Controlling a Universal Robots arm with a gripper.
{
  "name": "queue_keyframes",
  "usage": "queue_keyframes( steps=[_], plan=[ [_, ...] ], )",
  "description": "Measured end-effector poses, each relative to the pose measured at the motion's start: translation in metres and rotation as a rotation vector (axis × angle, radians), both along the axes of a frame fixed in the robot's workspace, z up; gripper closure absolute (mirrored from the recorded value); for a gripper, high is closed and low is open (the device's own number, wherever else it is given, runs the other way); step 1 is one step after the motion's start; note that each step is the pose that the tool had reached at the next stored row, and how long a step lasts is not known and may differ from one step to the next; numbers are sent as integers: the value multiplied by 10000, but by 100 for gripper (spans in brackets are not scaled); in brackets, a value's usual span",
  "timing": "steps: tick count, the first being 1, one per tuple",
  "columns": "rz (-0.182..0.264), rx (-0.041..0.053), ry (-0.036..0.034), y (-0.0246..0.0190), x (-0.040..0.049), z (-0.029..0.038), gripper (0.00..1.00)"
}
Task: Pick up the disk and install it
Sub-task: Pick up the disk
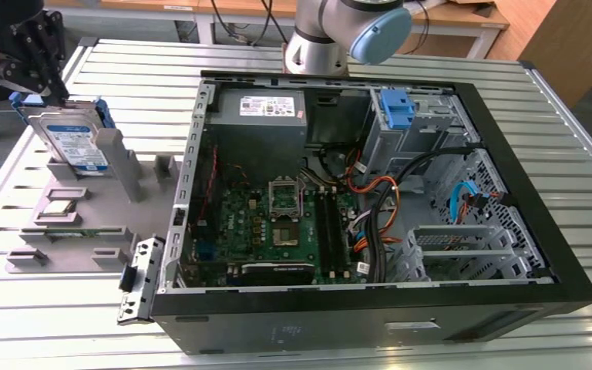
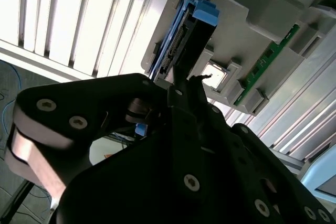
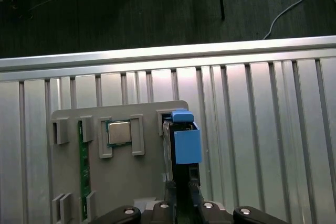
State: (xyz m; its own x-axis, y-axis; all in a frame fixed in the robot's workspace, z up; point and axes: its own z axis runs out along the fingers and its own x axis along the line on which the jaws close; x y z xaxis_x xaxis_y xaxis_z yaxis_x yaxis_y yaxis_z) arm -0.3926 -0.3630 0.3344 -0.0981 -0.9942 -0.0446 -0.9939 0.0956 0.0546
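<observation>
Exterior view: disk (image 1: pixel 70 142) stands upright in 1 slot of grey holder (image 1: pixel 132 185), upper left, top edge exposed for grasping.
Gripper (image 1: pixel 58 94): at disk's top edge; clamped or not, cannot tell.

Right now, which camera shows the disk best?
The exterior view: the disk stands upright in the grey holder, label face showing. The first wrist view shows the disk edge-on; the second wrist view shows the disk by its connector end.
</observation>
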Motion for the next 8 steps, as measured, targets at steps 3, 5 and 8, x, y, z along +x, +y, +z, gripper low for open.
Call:
queue_keyframes(
  steps=[3,5,8],
  plan=[
    [0,0,0,0,0,0,71],
    [0,0,0,0,0,0,59],
    [0,0,-1,0,0,0,53]
  ],
)
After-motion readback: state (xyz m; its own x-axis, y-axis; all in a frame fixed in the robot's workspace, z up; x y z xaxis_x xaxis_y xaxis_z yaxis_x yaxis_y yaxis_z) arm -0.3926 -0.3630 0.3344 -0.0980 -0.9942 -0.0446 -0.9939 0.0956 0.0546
